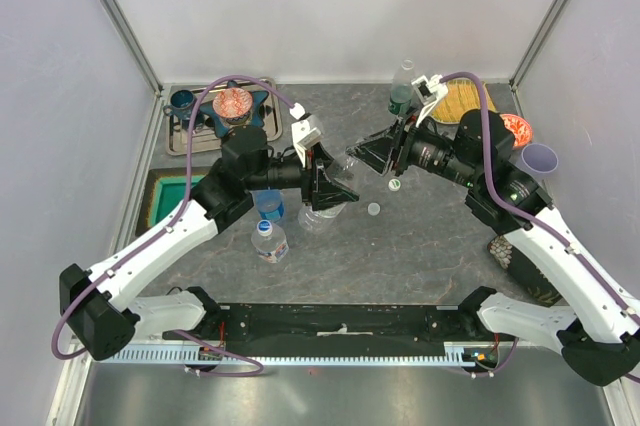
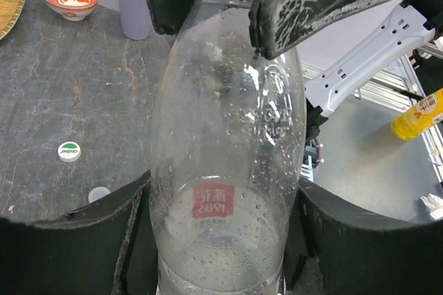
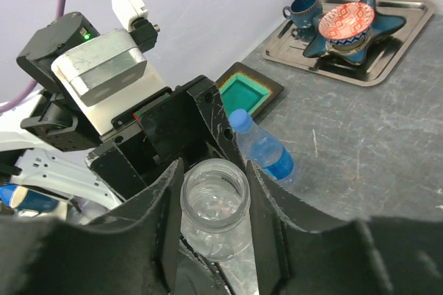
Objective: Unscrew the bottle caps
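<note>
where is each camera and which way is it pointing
top external: above and behind the bases, looking down on the table; both arms show.
left wrist: on the left arm, looking along its own fingers at the clear bottle they clamp.
right wrist: on the right arm, looking between its fingers at that bottle's capped top.
shared: both wrist views show the clear bottle.

Left arm [image 1: 165, 243] extends forward and inward. Left gripper [image 1: 330, 184] is clamped on the body of the plain clear bottle [image 2: 228, 136], one finger on each side. Right arm [image 1: 565, 246] reaches inward, opposing it. Right gripper [image 1: 372, 153] straddles the bottle neck, fingers just beside it; contact cannot be confirmed.
</note>
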You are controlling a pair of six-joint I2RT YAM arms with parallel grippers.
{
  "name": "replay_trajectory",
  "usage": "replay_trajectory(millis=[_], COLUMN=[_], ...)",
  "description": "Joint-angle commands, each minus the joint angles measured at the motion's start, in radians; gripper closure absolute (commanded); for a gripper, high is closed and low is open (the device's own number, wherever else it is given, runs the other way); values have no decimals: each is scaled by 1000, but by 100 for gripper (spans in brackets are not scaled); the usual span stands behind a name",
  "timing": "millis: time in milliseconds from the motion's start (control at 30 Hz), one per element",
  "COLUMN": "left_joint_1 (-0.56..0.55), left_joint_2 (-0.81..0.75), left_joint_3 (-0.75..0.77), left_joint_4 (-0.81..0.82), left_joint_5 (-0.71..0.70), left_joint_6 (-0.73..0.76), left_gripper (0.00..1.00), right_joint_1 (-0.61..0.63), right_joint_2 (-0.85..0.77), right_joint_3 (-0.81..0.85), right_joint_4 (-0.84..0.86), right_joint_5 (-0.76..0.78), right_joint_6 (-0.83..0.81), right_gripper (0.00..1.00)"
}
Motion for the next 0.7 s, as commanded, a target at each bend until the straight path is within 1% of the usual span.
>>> replay_trajectory(millis=[0,67,100,133,167,200,233,267,300,333,367,433,467,533,567,600,633,667], left_joint_1=[-5,-5,-5,-5,-5,-5,-5,-5,-3,-3,-3,-3,-3,-3,-3,-3,-3,-3], left_joint_2=[-1,-1,-2,-5,-9,-13,-18,-30,-38,-45,-68,-96,-111,-171,-194,-253,-281,-315], left_joint_3=[49,58,61,67,72,78,92,99,105,115,119,131,133,119,107,95,60,41], left_joint_4=[31,8,-5,-15,-23,-72,-90,-115,-153,-175,-195,-259,-276,-316,-321,-322,-319,-318], left_joint_5=[0,-21,-38,-63,-118,-146,-173,-245,-279,-313,-392,-481,-571,-641,-702,-724,-730,-768], left_joint_6=[16,17,17,16,11,11,13,13,14,14,13,5,1,-4,-1,4,11,31], left_gripper=[37,32,29,24,22,21,18,17,15,1,1,1,1,1,0,1,1,1], right_joint_1=[4,4,3,4,3,4,4,4,4,4,4,4,4,1,3,1,-5,-12], right_joint_2=[-2,-5,-6,-8,-11,-13,-14,-13,-13,-11,-4,10,39,76,119,141,164,206], right_joint_3=[-2,6,9,13,28,36,45,67,78,90,114,142,177,205,219,220,220,207], right_joint_4=[31,25,22,17,3,-4,-11,-32,-40,-52,-78,-116,-165,-205,-218,-218,-213,-178], right_joint_5=[-36,-41,-38,-24,-12,2,20,57,82,108,192,305,465,639,724,899,974,1039], right_joint_6=[-9,-13,-13,-16,-16,-23,-29,-33,-41,-44,-44,-50,-56,-73,-84,-92,-99,-107], right_gripper=[64,71,79,83,88,97,100,100,100,100,100,100,100,100,100,100,100,100])
